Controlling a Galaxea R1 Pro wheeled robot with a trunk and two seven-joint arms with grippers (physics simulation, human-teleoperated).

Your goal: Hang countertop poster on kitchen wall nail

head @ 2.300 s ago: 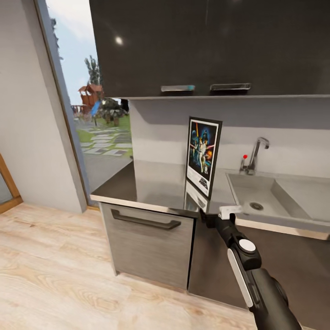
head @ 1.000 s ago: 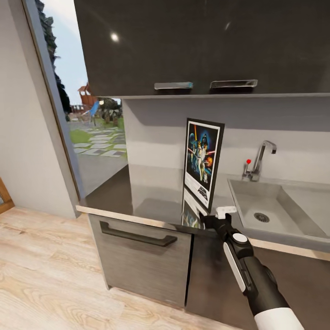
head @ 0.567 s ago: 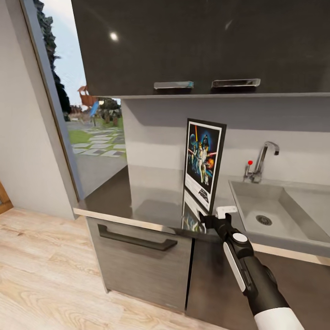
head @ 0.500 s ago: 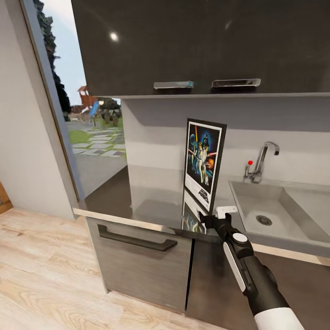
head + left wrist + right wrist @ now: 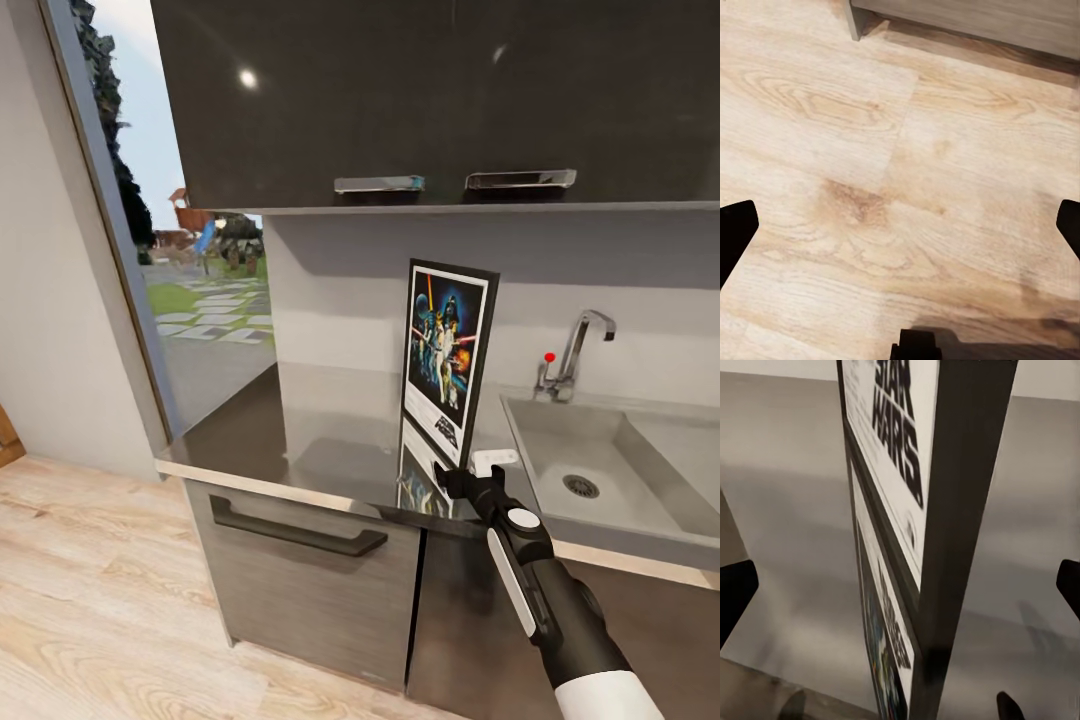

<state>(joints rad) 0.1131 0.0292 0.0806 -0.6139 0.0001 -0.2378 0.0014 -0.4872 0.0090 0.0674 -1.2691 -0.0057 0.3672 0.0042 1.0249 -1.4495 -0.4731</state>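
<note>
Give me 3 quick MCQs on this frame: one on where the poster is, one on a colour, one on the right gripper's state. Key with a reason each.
1. Where is the poster?
A. Flat in the sink
B. Standing upright on the kitchen countertop, left of the sink
C. Hanging on the wall

2. What colour is the knob by the tap?
A. Red
B. Green
C. Yellow

3. What state is the right gripper in?
A. Shut on the poster
B. Shut on the tap
C. Open, at the poster's lower edge

Key: 1 B, the head view shows its bottom edge on the glossy slab, mirrored below it. 2 A, a red dot sits beside the tap's base. 3 C, in the right wrist view the fingers sit wide apart on either side of the frame's edge without touching it.
</note>
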